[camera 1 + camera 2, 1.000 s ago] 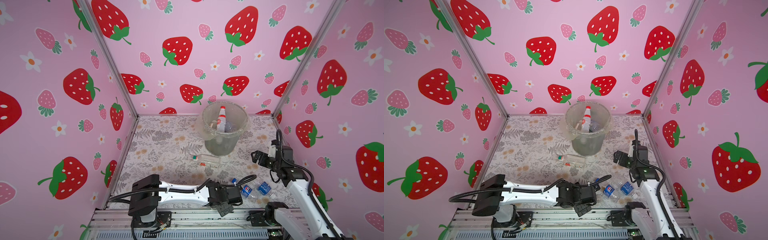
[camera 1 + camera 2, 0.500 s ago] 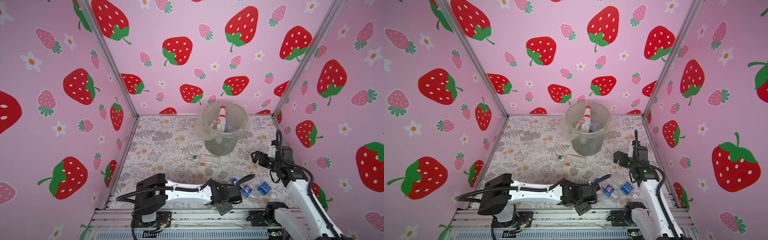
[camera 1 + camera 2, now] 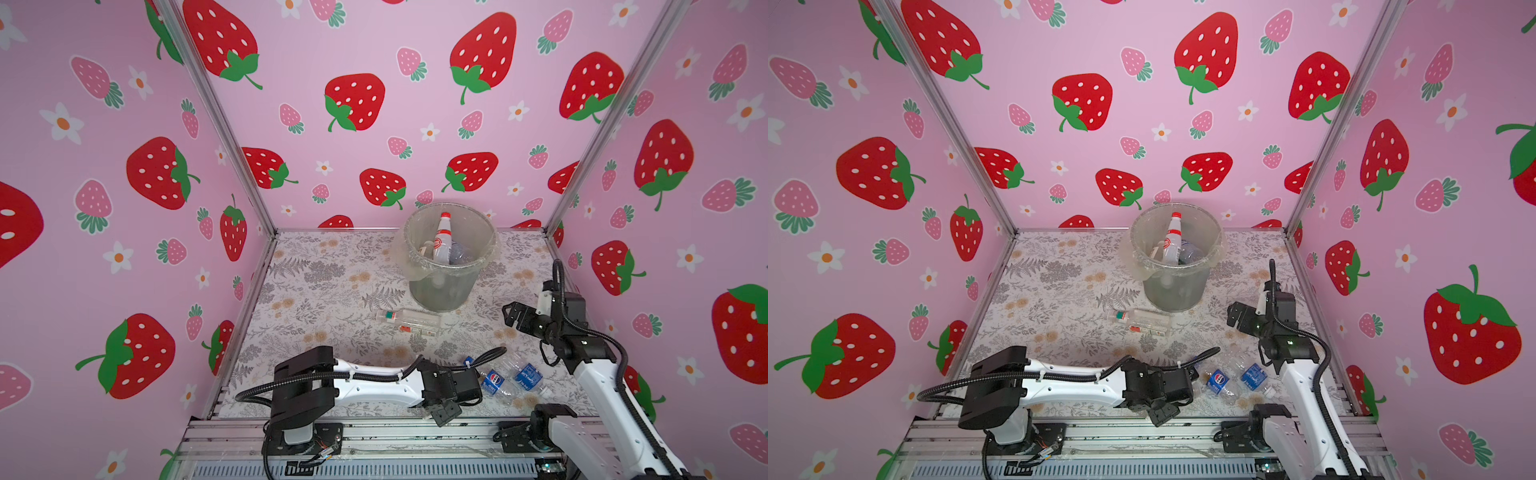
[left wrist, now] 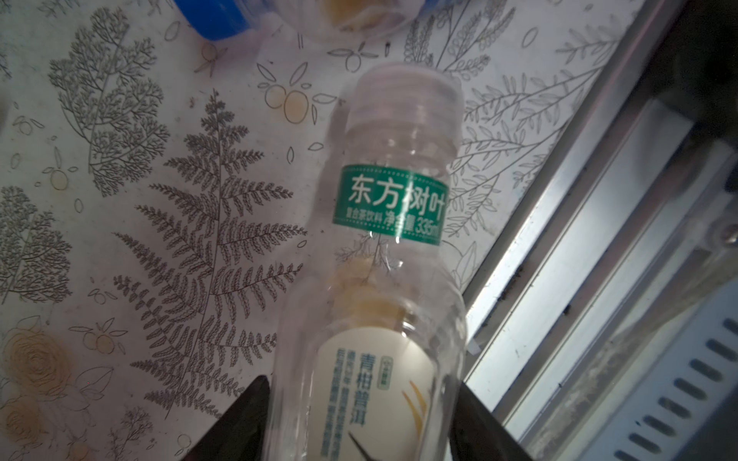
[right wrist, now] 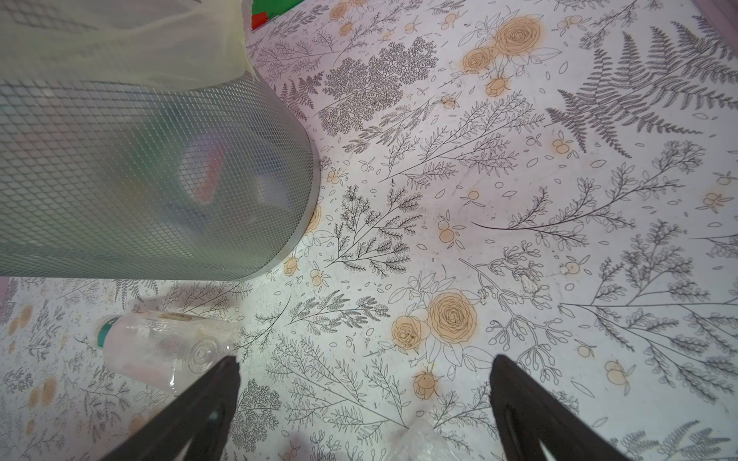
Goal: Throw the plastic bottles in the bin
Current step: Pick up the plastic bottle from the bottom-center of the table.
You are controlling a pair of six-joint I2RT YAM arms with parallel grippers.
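while left hand (image 4: 362, 384) grips | green-label bottle (image 4: 389, 207) lies between both fingers (image 4: 239, 431)

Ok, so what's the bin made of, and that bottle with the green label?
The bin looks like grey metal mesh: a fine diamond grid you can half see through. Its liner seems to be thin, cloudy plastic film, wrinkled over the rim. The green-label bottle looks like clear, glossy plastic: the table's fern print shows through it.

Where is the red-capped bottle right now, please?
In a top view, the red-capped bottle stands cap-up inside the bin, near the back wall, slightly right of centre.
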